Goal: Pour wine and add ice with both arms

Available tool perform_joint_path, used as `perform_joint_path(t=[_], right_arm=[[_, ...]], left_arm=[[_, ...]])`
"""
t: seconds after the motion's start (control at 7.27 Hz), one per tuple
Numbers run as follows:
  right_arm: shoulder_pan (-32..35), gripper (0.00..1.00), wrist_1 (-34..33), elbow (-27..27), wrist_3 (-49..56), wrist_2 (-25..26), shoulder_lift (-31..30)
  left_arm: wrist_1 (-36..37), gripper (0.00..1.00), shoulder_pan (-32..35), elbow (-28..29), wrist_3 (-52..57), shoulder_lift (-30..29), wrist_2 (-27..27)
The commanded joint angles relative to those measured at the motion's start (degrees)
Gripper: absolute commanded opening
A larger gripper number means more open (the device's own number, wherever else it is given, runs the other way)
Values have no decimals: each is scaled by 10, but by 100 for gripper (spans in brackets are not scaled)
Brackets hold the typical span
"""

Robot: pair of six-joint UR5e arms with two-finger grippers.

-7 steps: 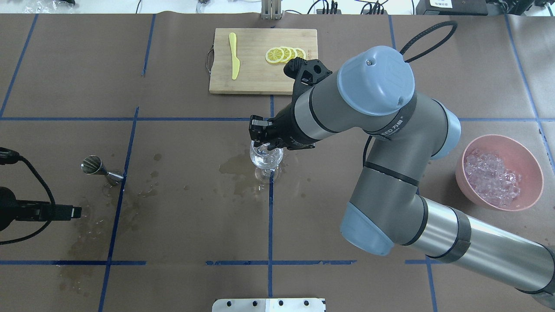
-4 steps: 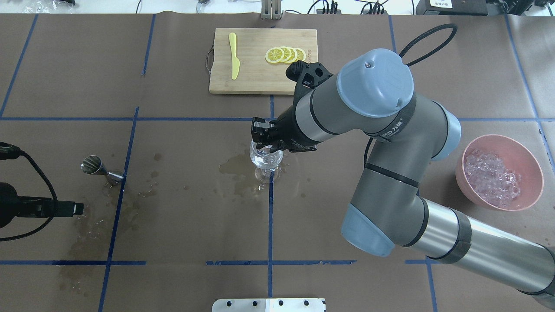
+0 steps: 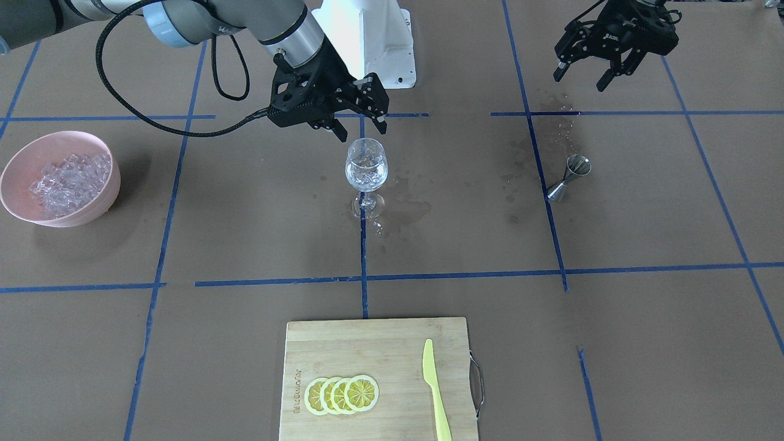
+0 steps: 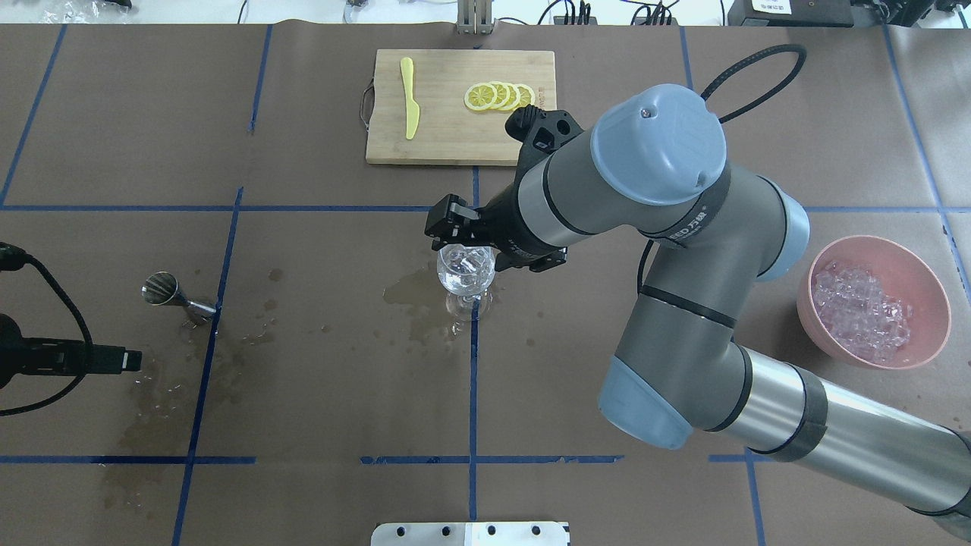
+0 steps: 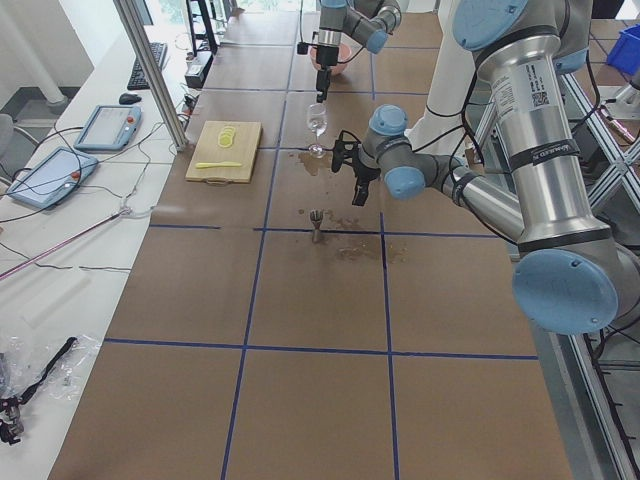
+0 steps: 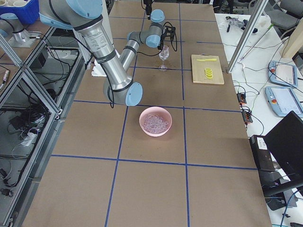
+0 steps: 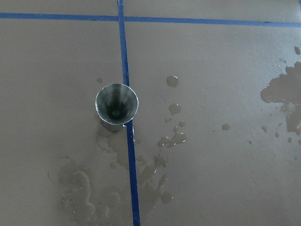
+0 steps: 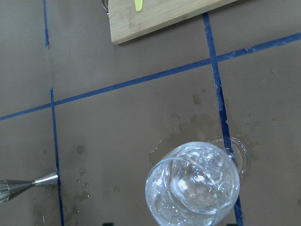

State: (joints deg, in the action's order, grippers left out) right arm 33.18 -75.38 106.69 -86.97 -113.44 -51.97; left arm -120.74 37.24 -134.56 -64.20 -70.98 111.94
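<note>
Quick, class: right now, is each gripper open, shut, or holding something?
Left gripper: open, holding nothing.
Right gripper: open, holding nothing, poised just above the wine glass.

- Right silver-grey tubular arm reaches in from four o'clock toward centre.
- Right black two-finger gripper points down, jaws apart.
- Left black two-finger gripper hangs at nine o'clock, jaws apart.

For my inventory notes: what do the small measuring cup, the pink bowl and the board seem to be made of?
The measuring cup looks like polished metal: silver-grey, with reflections inside. The pink bowl seems matte plastic, perhaps ceramic: even, dull colour. The board looks like bamboo or wood: pale strips with grain.
</note>
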Motion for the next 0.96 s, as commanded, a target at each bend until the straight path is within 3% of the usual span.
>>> perform_joint_path(t=[0.0,0.28,0.55,0.69,0.83], right_arm=[[28,100,0,12,7,-6,-23],[57,100,-1,38,33,-13,-71],[93,100,-85,77,129,-39,-96],[103,100,-132,98,190,-41,-123],[118,100,-147,102,257,-42,-155]], left_arm=[[57,100,58,-4,80,-19,27],[195,100,169,1,217,-112,48],[349,100,254,38,326,-243,49],[393,100,293,74,379,-293,50],[395,100,327,120,440,-306,77]])
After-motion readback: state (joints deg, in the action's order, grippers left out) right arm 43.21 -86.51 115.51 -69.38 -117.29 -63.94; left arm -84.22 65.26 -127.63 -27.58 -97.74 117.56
